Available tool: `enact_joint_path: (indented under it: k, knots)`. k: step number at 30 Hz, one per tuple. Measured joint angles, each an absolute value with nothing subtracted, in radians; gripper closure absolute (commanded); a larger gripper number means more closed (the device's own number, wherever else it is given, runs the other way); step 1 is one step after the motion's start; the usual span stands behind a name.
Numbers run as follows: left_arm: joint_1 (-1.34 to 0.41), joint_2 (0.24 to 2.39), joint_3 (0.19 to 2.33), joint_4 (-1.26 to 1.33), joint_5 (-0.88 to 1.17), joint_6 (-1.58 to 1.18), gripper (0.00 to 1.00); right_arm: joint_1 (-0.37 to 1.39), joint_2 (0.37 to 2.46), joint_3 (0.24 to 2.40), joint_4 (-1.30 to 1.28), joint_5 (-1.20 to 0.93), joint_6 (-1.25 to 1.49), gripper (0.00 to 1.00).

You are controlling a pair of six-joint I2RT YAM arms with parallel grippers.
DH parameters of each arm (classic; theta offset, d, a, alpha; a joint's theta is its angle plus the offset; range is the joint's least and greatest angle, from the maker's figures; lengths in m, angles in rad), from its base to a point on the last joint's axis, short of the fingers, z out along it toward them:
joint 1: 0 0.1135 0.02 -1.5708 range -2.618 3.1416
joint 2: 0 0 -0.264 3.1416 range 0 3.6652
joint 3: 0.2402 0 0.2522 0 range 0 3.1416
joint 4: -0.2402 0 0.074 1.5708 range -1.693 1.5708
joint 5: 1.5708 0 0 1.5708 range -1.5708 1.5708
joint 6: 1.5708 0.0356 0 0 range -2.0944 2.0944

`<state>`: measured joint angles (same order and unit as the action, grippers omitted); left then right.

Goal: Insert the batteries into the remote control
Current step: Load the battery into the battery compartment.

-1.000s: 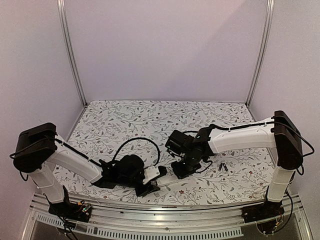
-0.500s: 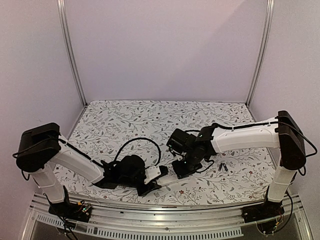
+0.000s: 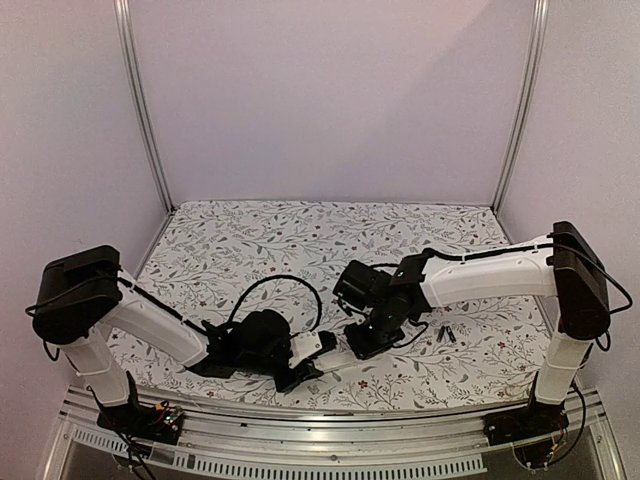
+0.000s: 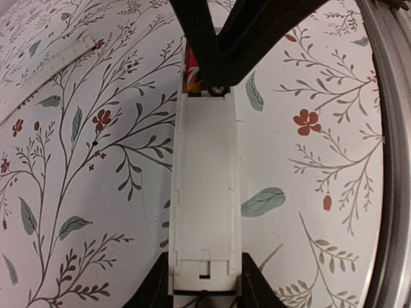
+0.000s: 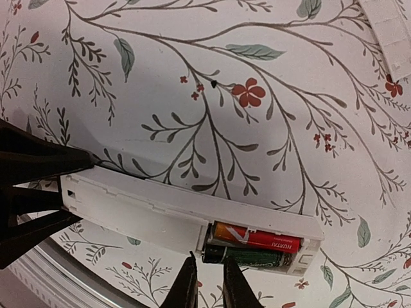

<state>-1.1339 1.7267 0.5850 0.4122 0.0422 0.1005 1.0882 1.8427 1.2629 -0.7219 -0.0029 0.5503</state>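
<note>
The white remote control [image 5: 160,208] lies on the flowered cloth with its back up and its battery bay uncovered. Two batteries sit side by side in the bay, a red one [image 5: 257,239] and a black one [image 5: 253,256]. My left gripper [image 4: 205,285] is shut on the remote's closed end [image 4: 204,192], one jaw pressed against each side. My right gripper [image 5: 209,269] hovers at the bay's inner end, its jaws a narrow gap apart with nothing between them. In the top view the remote [image 3: 338,358] lies between the left gripper [image 3: 305,368] and the right gripper [image 3: 358,343].
Two loose dark batteries [image 3: 443,334] lie on the cloth right of the right gripper. A flat white strip [image 5: 392,32], seemingly the bay's cover, rests nearby. The table's metal rail [image 4: 388,160] runs close along the remote.
My left gripper's jaws have closed in on the remote's end. The right arm has shifted only slightly at the battery bay.
</note>
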Motion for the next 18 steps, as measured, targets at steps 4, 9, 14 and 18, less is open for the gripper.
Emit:
enact_joint_path:
  k: [4, 9, 14, 18]
  knots:
    - [-1.134, 1.727, 0.585, 0.413, 0.043, 0.101, 0.73, 1.089, 1.846, 1.263, -0.722, -0.011, 0.553, 0.83]
    - [-1.134, 1.727, 0.586, 0.413, 0.043, 0.100, 0.74, 1.088, 1.853, 1.263, -0.723, -0.014, 0.557, 0.85]
    - [-1.134, 1.727, 0.587, 0.411, 0.044, 0.097, 0.74, 1.088, 1.854, 1.263, -0.727, -0.013, 0.561, 0.89]
    - [-1.134, 1.727, 0.587, 0.411, 0.044, 0.096, 0.74, 1.088, 1.855, 1.264, -0.730, -0.005, 0.561, 0.90]
